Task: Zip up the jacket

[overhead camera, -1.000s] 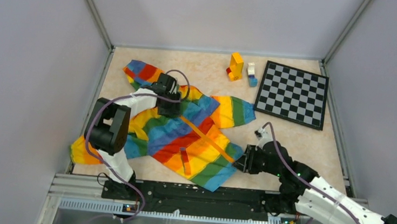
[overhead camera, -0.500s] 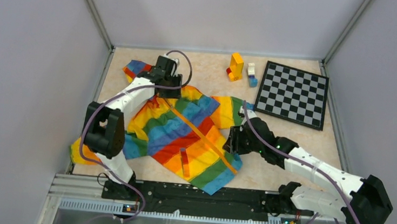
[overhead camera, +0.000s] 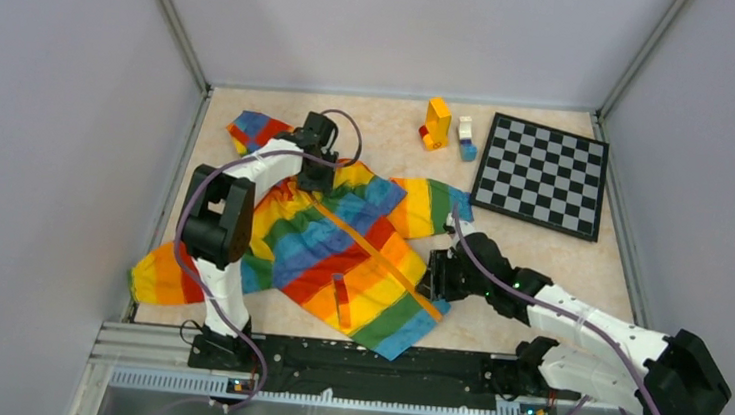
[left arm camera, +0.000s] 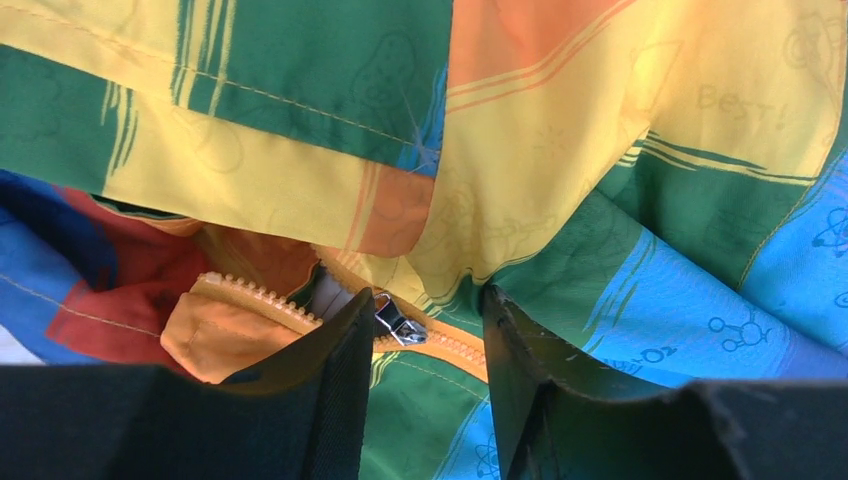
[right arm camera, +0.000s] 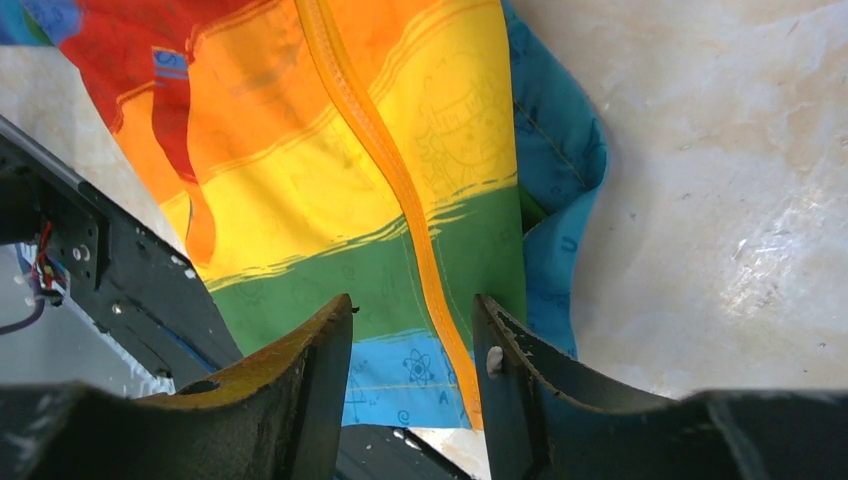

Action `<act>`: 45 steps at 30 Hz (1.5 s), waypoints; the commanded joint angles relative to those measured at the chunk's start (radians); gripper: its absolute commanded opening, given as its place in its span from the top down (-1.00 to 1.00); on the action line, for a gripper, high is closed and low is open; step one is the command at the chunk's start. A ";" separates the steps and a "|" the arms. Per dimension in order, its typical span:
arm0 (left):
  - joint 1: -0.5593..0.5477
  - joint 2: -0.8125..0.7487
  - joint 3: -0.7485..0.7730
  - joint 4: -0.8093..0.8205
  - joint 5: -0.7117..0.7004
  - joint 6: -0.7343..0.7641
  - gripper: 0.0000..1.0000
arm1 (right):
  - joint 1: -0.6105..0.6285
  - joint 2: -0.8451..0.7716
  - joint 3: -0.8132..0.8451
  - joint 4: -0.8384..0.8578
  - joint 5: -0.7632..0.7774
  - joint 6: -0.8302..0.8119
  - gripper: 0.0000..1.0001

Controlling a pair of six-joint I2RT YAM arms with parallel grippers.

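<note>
The rainbow-striped jacket point(overhead camera: 340, 250) lies flat on the table, hood at the far left, with its orange zipper strip point(overhead camera: 379, 259) running diagonally down the front. My left gripper point(overhead camera: 317, 168) stands open over the collar. In the left wrist view the metal zipper pull point(left arm camera: 398, 322) lies on the orange teeth between the fingers, close to the left fingertip point(left arm camera: 350, 330); the left gripper point(left arm camera: 425, 310) touches nothing. My right gripper point(overhead camera: 435, 274) hovers open over the lower hem. In the right wrist view the zipper strip point(right arm camera: 400, 190) passes between the fingers of the right gripper point(right arm camera: 412, 310).
A black-and-white chessboard point(overhead camera: 543, 175) lies at the far right. Orange-yellow blocks point(overhead camera: 436, 123) and a white-blue block point(overhead camera: 466, 138) stand at the back. A black rail point(overhead camera: 350, 359) runs along the near edge. Grey walls close in both sides.
The right arm shifted slightly at the jacket's lower right edge and its jaws opened. The left gripper went toward the hood, then came back to the collar, narrowing slightly.
</note>
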 commanded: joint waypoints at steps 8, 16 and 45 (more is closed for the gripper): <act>0.001 -0.150 -0.092 0.057 -0.034 -0.002 0.26 | -0.025 0.074 -0.033 0.100 -0.041 0.012 0.08; 0.001 -0.121 -0.082 0.047 -0.023 -0.020 0.45 | -0.035 0.047 -0.046 0.092 -0.042 0.018 0.08; -0.003 -0.100 -0.144 0.119 -0.088 -0.017 0.24 | -0.044 0.073 -0.080 0.134 -0.082 0.053 0.11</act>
